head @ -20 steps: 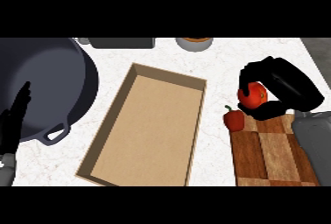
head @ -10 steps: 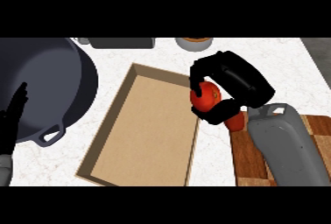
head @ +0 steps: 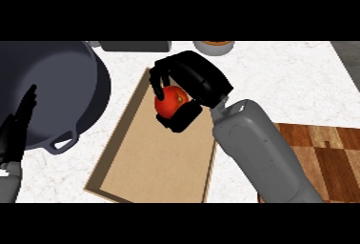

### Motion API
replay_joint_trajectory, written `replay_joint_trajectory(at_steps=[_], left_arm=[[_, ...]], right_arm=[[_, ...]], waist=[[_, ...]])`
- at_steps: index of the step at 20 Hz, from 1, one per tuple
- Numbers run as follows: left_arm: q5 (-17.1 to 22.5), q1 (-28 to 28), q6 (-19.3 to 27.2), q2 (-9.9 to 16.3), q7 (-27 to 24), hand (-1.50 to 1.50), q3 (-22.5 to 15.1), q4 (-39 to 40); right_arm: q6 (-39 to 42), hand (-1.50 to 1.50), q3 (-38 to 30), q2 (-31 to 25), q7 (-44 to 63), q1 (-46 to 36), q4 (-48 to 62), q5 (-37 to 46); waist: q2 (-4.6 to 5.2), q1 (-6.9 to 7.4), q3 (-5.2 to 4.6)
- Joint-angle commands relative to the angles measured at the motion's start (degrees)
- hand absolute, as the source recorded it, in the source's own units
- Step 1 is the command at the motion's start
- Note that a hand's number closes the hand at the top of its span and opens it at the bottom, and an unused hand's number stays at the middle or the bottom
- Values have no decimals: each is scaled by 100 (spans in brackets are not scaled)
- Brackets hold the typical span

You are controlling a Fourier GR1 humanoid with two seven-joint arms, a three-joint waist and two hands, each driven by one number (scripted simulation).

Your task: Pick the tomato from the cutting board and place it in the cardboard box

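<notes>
Desk point(head: 295, 81) marble spreads under a big dark pot point(head: 49, 90) at my left and the long cardboard box point(head: 158, 162), whose long axis runs away from me. My right hand point(head: 197, 83) hangs over the box's far end, fingers curled round the tomato point(head: 171, 101); release is straight down. My left hand point(head: 17, 131) rests open at the edge.

Red tomato point(head: 171, 103); black right hand point(head: 197, 81); tan cardboard box point(head: 151, 162); dark grey pot point(head: 45, 90); brown checkered cutting board point(head: 325, 157); white marbled counter point(head: 281, 81).
</notes>
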Motion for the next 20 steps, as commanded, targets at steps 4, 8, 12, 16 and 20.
replay_joint_trajectory(at_steps=[4,8,12,16,20], left_arm=[[170,111,-306,-25,-223,0,104,274],[32,-137,-274,-210,-93,0,-90,345],[35,-65,-326,-110,-347,0,57,437],[53,-231,-384,-116,237,0,41,58],[-146,-413,-230,-297,34,0,-71,386]], right_arm=[[-1155,150,826,105,295,-1080,1611,-678],[-1831,150,1504,107,139,-1330,2536,-695],[-2316,-150,2058,107,615,-1116,2687,-1558],[-2155,-150,2017,107,511,-1574,3328,-2341],[-2688,-150,2489,107,-42,-1480,3384,-2902]], waist=[[57,136,-74],[98,189,-77],[87,218,-77],[94,291,-70],[132,316,-73]])
